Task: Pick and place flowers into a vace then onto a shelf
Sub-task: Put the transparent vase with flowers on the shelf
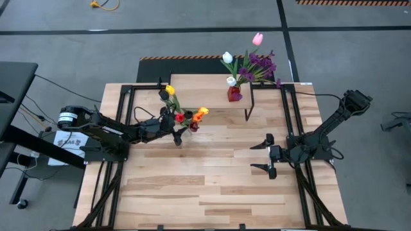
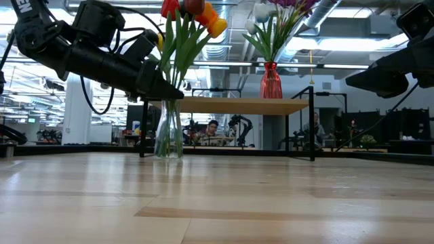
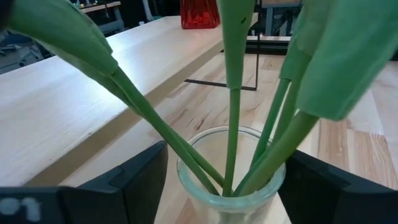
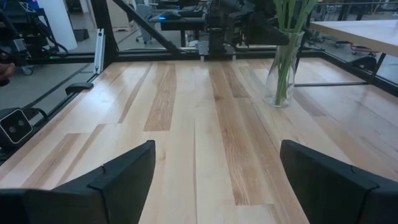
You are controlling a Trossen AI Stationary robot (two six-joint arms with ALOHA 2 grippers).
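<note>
A clear glass vase (image 1: 178, 138) stands on its base on the tabletop, in front of the shelf (image 1: 199, 83). It holds tulips (image 1: 186, 117) with red, orange and yellow heads, and their stems (image 3: 231, 124) lean on its rim. My left gripper (image 3: 227, 171) is open. One finger (image 3: 140, 180) stands on each side of the vase's mouth (image 3: 186, 168). A red vase (image 1: 234, 95) with white, pink and purple flowers (image 1: 253, 61) stands on the shelf's right end. My right gripper (image 1: 266, 157) is open and empty above the table's right half. My left gripper comes level from the table's left, at the height of the clear vase's mouth (image 2: 169, 102). A narrow gap shows between one finger and the rim. I cannot tell whether the other finger (image 3: 329, 186) touches the glass. The vase stands upright on the table.
The shelf's thin black legs (image 1: 249, 106) stand one just left of the clear vase and one far to its right. The shelf top (image 2: 237, 105) is bare to the left of the red vase (image 2: 271, 81). Bare planks (image 4: 199, 124) lie between my two grippers and toward the near edge.
</note>
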